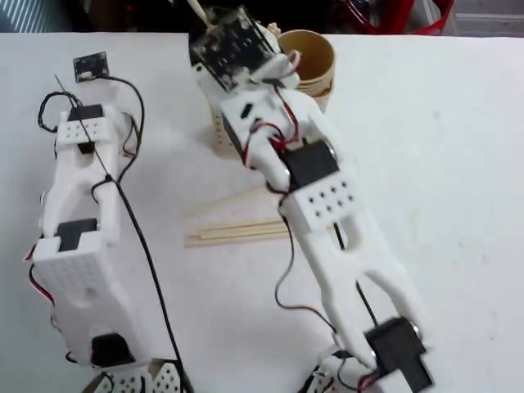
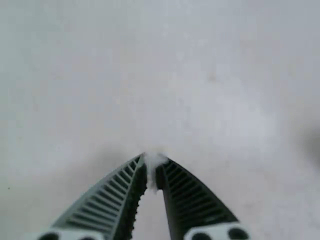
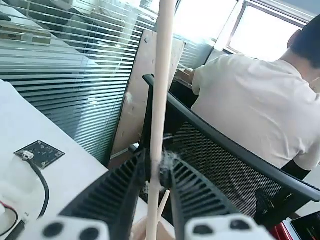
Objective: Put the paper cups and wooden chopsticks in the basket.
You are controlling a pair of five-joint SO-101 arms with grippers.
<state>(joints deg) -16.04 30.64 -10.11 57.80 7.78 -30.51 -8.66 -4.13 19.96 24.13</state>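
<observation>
white table (image 1: pixel 450 164): the surface under both arms; in the left wrist view it lies bare beneath the jaws.

white perforated wall (image 1: pixel 216 127): under the right arm's wrist, behind the jaws; you cannot tell whether it is the basket.

paper cups (image 1: pixel 309 56): brown, nested in one stack just beside the right jaws, mouth up. you can count at least two rims; whether the stack stands inside a container cannot be told.

loose chopsticks (image 1: pixel 237 232): flat on the table, well behind the right jaws, beside the arm; at least three, exact count unclear.

right gripper (image 3: pixel 157 165): jaws clamped on one held chopstick (image 3: pixel 161 75), which stands upright above the tips.

left gripper (image 2: pixel 151 172): jaws together, nothing between them, tips over the table.

circuit board (image 3: pixel 39 153): one on each arm, its wrist camera.
</observation>
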